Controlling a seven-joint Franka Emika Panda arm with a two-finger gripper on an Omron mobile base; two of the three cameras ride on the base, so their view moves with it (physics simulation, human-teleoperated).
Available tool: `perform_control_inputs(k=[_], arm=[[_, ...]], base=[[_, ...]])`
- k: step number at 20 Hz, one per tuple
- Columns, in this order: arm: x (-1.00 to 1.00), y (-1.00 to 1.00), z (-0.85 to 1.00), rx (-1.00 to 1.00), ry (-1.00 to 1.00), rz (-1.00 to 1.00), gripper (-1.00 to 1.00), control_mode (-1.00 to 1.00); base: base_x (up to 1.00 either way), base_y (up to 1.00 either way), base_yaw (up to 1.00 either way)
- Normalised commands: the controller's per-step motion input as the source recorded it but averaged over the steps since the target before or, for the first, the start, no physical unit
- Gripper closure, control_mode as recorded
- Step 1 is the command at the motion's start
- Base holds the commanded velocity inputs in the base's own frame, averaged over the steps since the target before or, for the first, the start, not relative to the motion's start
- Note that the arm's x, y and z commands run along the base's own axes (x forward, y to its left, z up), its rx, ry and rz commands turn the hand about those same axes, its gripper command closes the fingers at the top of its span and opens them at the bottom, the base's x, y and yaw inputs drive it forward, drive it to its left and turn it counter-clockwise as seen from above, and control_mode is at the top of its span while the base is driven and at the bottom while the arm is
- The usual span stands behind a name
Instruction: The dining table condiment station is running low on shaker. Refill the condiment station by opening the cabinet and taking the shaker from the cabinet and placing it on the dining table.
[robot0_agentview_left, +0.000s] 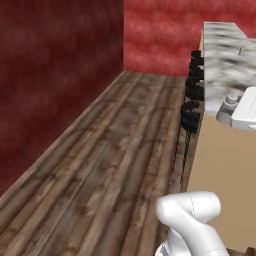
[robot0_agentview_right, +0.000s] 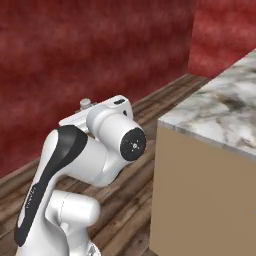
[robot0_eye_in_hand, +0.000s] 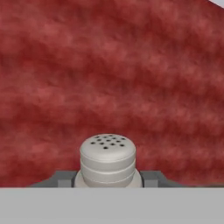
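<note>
You had the red wall (robot0_agentview_left: 60, 75) across the far side, with the wooden plank floor (robot0_agentview_left: 115, 165) running beneath it. To the right stood the bench (robot0_agentview_right: 220, 115), its grey-white veined marble top sitting on plain tan sides, and a row of black stools (robot0_agentview_left: 192, 90) lined its near edge in the left base view. The white arm (robot0_agentview_right: 90, 155) rose in front of you, its hand level with the bench's edge. The jaws were clamped on the shaker (robot0_eye_in_hand: 107, 159), one dark fingertip (robot0_eye_in_hand: 65, 178) showing on either side of its base in the hand view. The shaker stood upright in that view against the red wall: a small pale grey cylinder with a ridged body and a rounded cap pierced by a cluster of dark holes.
</note>
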Motion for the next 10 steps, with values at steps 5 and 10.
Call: perform_control_inputs(k=[5, 10], arm=[[0.0, 0.0, 0.0, 0.0, 0.0, 0.0, 1.0, 1.0], [0.0, 0.0, 0.0, 0.0, 0.0, 0.0, 1.0, 1.0]], base=[[1.0, 1.0, -0.2], [1.0, 1.0, -0.23]])
